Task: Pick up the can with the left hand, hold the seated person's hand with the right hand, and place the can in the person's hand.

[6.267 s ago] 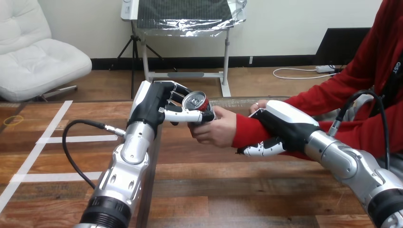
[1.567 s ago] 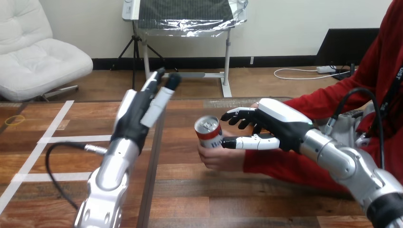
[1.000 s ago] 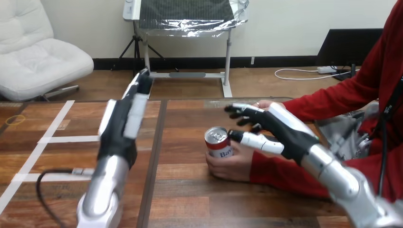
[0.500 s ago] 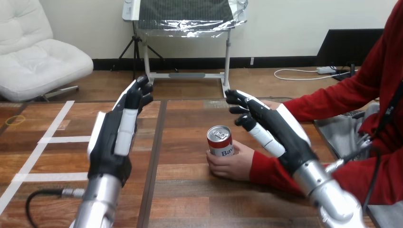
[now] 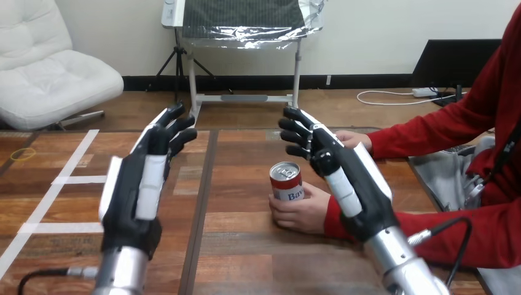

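A red and white can point(image 5: 287, 182) with a silver top stands upright on the wooden table point(image 5: 239, 246), held in the person's hand point(image 5: 301, 209), whose fingers wrap its lower part. My left hand point(image 5: 138, 184) is raised at the left, palm inward, fingers straight, empty and well apart from the can. My right hand point(image 5: 344, 178) hovers just right of and above the can, fingers straight and spread, touching neither the can nor the person's hand as far as I can see.
The person's other hand point(image 5: 353, 139) rests on the table behind my right hand. White tape lines point(image 5: 61, 179) mark the table's left part. A dark seam point(image 5: 203, 196) runs front to back between my hands.
Both my arms have drawn back toward me and turned more upright. My right hand has come off the person's wrist area and opened. The can stays in the person's hand.
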`<move>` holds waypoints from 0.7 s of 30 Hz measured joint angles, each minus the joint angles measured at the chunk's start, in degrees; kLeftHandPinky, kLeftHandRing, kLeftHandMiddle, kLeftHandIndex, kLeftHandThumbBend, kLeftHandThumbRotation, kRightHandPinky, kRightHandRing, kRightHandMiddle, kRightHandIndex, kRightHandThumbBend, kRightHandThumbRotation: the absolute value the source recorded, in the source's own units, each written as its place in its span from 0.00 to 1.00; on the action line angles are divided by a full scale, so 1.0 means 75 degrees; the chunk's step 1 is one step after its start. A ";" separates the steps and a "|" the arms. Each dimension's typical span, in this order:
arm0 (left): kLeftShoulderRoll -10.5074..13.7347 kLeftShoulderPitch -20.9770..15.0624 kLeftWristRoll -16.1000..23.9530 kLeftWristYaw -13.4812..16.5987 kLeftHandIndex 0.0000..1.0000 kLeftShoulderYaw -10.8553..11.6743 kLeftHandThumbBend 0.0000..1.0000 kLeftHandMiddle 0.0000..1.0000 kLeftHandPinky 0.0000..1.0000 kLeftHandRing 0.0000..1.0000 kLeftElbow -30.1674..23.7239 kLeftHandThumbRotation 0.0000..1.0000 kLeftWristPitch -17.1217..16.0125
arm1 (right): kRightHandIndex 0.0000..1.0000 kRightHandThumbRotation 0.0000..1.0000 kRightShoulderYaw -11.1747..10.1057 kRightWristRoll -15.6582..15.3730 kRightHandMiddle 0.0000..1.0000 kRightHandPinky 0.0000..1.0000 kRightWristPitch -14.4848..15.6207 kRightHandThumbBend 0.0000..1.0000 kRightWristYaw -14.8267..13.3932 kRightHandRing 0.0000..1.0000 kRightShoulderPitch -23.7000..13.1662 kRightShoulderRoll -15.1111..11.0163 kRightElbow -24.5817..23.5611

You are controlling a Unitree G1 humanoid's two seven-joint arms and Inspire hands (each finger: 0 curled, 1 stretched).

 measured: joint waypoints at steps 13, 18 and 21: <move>-0.0042 0.0891 -0.0147 -0.0337 0.84 -0.0214 0.58 0.83 0.85 0.84 -0.0747 1.00 -0.0343 | 0.91 1.00 -0.0026 0.0222 0.91 0.96 -0.0076 0.96 0.0070 0.90 0.0618 0.0267 -0.0921; 0.0011 0.1017 -0.0234 -0.0495 0.84 -0.0310 0.58 0.83 0.85 0.83 -0.0801 1.00 -0.0451 | 0.91 1.00 -0.0027 0.0244 0.91 0.98 -0.0075 0.96 0.0098 0.90 0.0848 0.0281 -0.1241; 0.0069 0.1088 -0.0233 -0.0523 0.84 -0.0379 0.59 0.83 0.85 0.83 -0.0845 1.00 -0.0542 | 0.91 1.00 -0.0029 0.0258 0.91 0.98 -0.0075 0.96 0.0121 0.90 0.0979 0.0295 -0.1420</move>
